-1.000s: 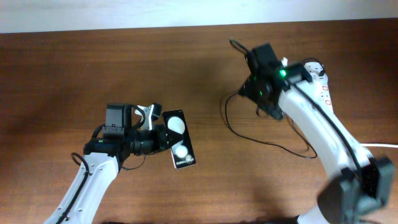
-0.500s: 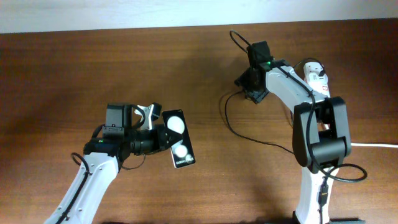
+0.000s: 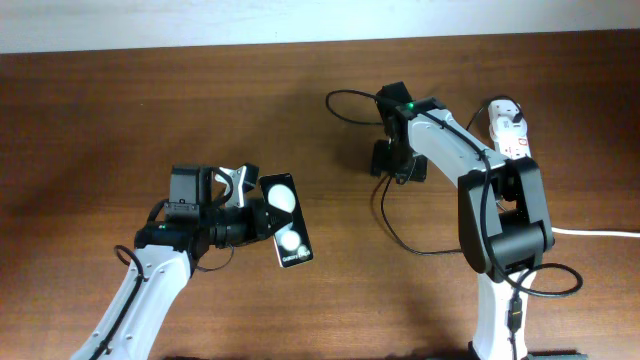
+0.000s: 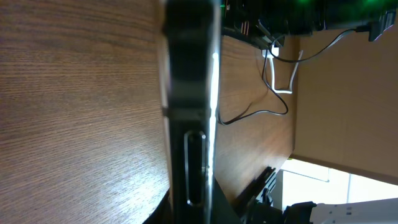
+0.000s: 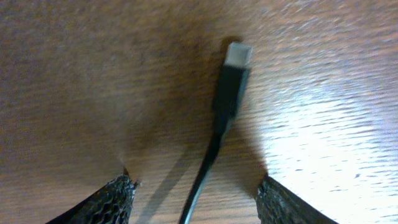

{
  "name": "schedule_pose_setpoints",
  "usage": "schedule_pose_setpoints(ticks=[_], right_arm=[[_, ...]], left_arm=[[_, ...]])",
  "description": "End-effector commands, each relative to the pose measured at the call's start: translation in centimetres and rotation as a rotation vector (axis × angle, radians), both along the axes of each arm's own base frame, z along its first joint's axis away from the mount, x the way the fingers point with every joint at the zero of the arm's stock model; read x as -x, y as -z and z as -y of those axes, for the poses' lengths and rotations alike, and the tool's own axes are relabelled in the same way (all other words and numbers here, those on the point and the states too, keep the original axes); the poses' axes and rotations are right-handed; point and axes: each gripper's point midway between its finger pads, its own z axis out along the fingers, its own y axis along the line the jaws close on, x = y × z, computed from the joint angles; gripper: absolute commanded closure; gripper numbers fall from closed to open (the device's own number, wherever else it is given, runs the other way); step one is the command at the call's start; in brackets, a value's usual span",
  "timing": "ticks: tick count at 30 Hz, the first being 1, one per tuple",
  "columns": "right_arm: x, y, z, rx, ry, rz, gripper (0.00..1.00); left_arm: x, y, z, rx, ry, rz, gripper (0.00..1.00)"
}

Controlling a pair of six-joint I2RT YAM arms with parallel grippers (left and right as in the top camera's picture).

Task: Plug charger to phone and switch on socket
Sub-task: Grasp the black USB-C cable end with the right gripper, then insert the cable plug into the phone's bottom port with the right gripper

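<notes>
The phone (image 3: 285,235), a black slab with two white spots, is held on edge well above the table by my left gripper (image 3: 258,218), which is shut on it. In the left wrist view the phone (image 4: 189,93) shows edge-on between the jaws (image 4: 193,214). The charger's thin black cable (image 3: 350,93) loops across the table. My right gripper (image 3: 398,162) is low over it and open. In the right wrist view the connector tip (image 5: 238,57) lies on the wood, with the cable running between the spread fingers (image 5: 196,205). The white socket strip (image 3: 512,140) lies at the far right.
A thick white cord (image 3: 600,232) runs off the right edge. Slack black cable (image 3: 420,250) curls on the table in front of the right arm and shows in the left wrist view (image 4: 273,112). The table's far edge runs along the top.
My right arm has swung left and lowered toward the table, dragging the cable loop left with it. The left arm and the phone have not moved.
</notes>
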Motion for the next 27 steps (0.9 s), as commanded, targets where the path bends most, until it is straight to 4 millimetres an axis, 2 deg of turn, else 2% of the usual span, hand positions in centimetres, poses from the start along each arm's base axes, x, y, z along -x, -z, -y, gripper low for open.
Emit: schedule_pose_setpoints(ticks=[1, 2, 3, 6, 9, 10, 12, 15, 16, 18, 21, 24, 26, 27], right_arm=[[0.8, 2.0, 1.3, 0.053, 0.026, -0.036, 0.33], [0.6, 2.0, 1.2, 0.051, 0.026, -0.029, 0.35], [0.5, 2.0, 1.2, 0.05, 0.026, -0.026, 0.49], [0.6, 2.1, 1.2, 0.051, 0.026, -0.028, 0.72], [0.5, 2.1, 1.2, 0.05, 0.025, -0.024, 0.84], [0.7, 2.1, 1.2, 0.051, 0.025, -0.031, 0.96], [1.9, 2.0, 1.4, 0.057, 0.018, -0.08, 0.96], [3.0, 0.5, -0.9, -0.087, -0.11, -0.123, 0.96], [3.4, -1.4, -2.3, -0.171, -0.169, -0.113, 0.96], [4.1, -4.6, -3.0, -0.227, -0.19, -0.089, 0.96], [5.8, -10.8, -2.6, -0.243, -0.2, -0.016, 0.96], [8.7, -16.6, -1.9, -0.258, -0.209, 0.057, 0.96], [10.3, -18.8, -1.8, -0.274, -0.216, 0.084, 0.96], [11.9, -20.2, -1.9, -0.288, -0.232, 0.1, 0.96]], left_arm=[[-0.5, -1.0, 0.2, 0.015, 0.011, 0.036, 1.0], [-0.5, -1.0, 0.2, 0.015, 0.011, 0.036, 1.0], [-0.5, -1.0, 0.2, 0.015, 0.011, 0.036, 1.0], [-0.5, -1.0, 0.2, 0.015, 0.011, 0.036, 1.0], [-0.5, -1.0, 0.2, 0.015, 0.011, 0.035, 1.0], [-0.5, -1.1, 0.2, 0.015, 0.011, 0.036, 1.0], [-0.5, -1.0, 0.2, 0.021, 0.001, 0.02, 1.0], [-0.6, -1.1, 0.2, 0.028, -0.014, 0.005, 1.0], [-0.6, -1.1, 0.2, 0.038, -0.024, -0.014, 1.0], [-0.5, -1.2, 0.3, 0.055, -0.048, -0.052, 1.0], [-1.1, -3.3, 1.5, 0.158, 0.004, 0.008, 1.0], [-3.2, -4.2, 2.1, 0.233, -0.019, 0.029, 1.0], [-3.9, -4.4, 2.6, 0.294, -0.009, 0.007, 1.0], [-4.4, -4.9, 3.2, 0.362, 0.007, -0.017, 1.0]])
